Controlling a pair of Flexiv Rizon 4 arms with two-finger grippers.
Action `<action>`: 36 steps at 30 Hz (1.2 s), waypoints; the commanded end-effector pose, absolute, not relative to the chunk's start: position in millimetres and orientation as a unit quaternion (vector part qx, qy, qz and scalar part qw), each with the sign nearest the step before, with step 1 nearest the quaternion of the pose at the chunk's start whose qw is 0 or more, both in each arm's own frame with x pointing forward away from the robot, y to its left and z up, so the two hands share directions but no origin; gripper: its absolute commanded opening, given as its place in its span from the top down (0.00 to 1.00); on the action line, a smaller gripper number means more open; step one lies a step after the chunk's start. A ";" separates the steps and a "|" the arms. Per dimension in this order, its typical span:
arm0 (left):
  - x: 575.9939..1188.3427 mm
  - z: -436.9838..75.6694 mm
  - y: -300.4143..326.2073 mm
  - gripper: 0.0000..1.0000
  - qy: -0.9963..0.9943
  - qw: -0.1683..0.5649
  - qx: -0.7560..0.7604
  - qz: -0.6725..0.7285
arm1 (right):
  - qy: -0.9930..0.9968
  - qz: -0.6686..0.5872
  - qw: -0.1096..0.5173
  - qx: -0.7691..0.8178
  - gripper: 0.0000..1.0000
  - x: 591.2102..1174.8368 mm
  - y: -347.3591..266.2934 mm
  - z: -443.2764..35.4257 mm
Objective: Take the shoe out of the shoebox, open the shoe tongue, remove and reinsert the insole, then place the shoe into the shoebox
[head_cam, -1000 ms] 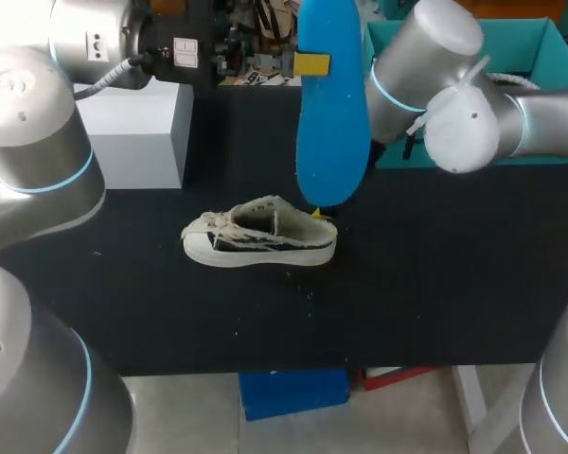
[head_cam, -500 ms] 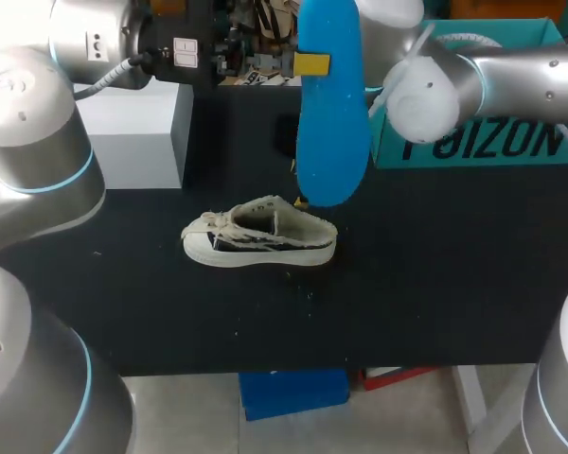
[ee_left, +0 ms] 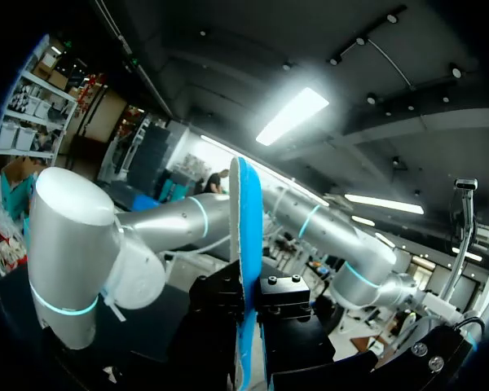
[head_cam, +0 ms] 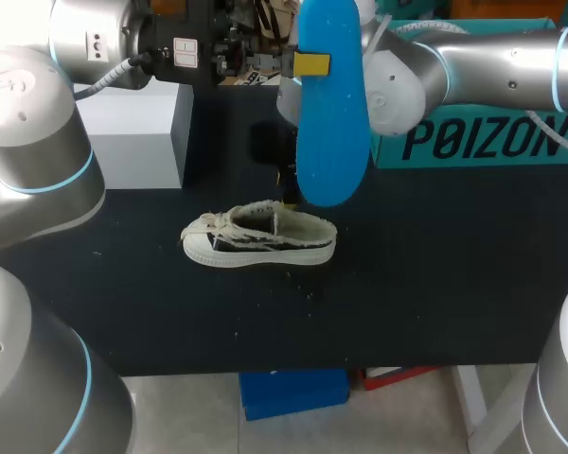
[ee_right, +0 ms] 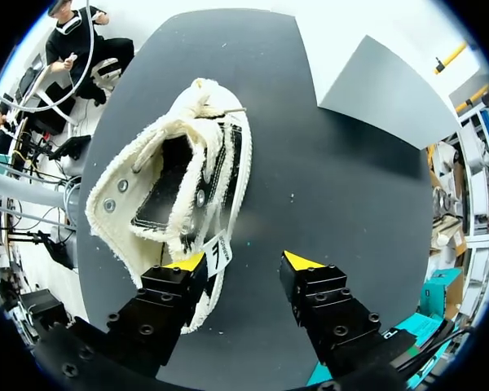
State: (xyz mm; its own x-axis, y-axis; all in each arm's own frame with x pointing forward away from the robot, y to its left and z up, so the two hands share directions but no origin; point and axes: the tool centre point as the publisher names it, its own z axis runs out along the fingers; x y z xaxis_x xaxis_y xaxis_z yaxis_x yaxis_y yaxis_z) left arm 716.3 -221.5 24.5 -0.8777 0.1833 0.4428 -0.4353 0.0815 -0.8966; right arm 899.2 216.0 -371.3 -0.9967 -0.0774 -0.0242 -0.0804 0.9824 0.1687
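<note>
Head view: the shoe (head_cam: 260, 236) stands upright on the black table (head_cam: 426, 293), out of the teal shoebox (head_cam: 483, 142) at the far right; the blue insole (head_cam: 331, 113) hangs upright above it, clamped near its upper end by the left gripper (head_cam: 310, 64); so removal looks done, with reinsertion and boxing left. The right arm reaches in behind the insole, its gripper showing just to the left.

Left wrist view: the left gripper (ee_left: 246, 303) pinches the insole (ee_left: 244, 236) edge-on between its closed fingers, a grip the head view shows only partly; the table appears at lower left, the shoe does not.

Right wrist view: the right gripper (ee_right: 244, 262) hovers partly open and empty, one yellow tip just over the heel rim of the shoe (ee_right: 175, 183); only here is the mouth seen gaping, seemingly ready for the insole.
</note>
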 end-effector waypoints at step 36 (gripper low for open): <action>715.5 23.2 -222.6 1.00 -0.698 0.229 0.091 0.672 | 0.999 0.046 0.020 -0.013 0.42 880.5 219.0 -342.8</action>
